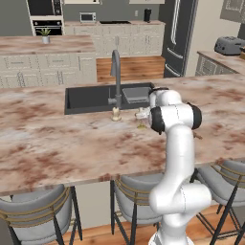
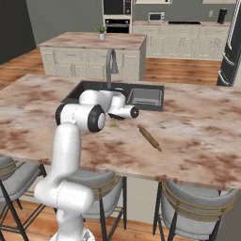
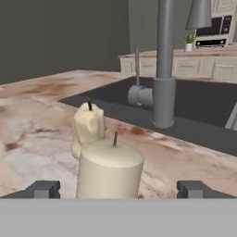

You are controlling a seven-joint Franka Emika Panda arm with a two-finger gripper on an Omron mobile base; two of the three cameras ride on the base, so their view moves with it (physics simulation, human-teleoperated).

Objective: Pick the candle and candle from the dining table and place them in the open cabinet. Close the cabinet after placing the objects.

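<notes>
While the gripper (image 3: 118, 189) hangs low over the dining table (image 1: 57, 143), its two dark fingertips (image 3: 44, 189) stand spread as wide as they go, gripping nothing. Between them, right in front of the hand, rises the near candle (image 3: 109, 169), a thick cream cylinder with a dark wick. Just beyond it and a little to the hand's left stands the second candle (image 3: 88, 127), paler and lumpier; I cannot tell whether the two touch. Past both, further ahead, the grey tap (image 3: 164, 69) rises at the edge of the dark sink (image 3: 203, 104).

From where I stand, the worry is the crowding. The jaws look set around the near candle, but the second one sits so close behind that a push forward could knock it over or roll it toward the sink. If the fingers close too high, the near candle may tip out of the grip. The tap post lies not far ahead either, so a long reach risks a bump.

As for containers, the sink basin looks bare apart from a lighter inset tray (image 2: 145, 96) in it. Off to the hand's right, a wooden rolling pin (image 2: 149, 138) lies on the stone. The cabinet is somewhere I cannot see from here, so nothing is stowed yet as far as I can judge.
</notes>
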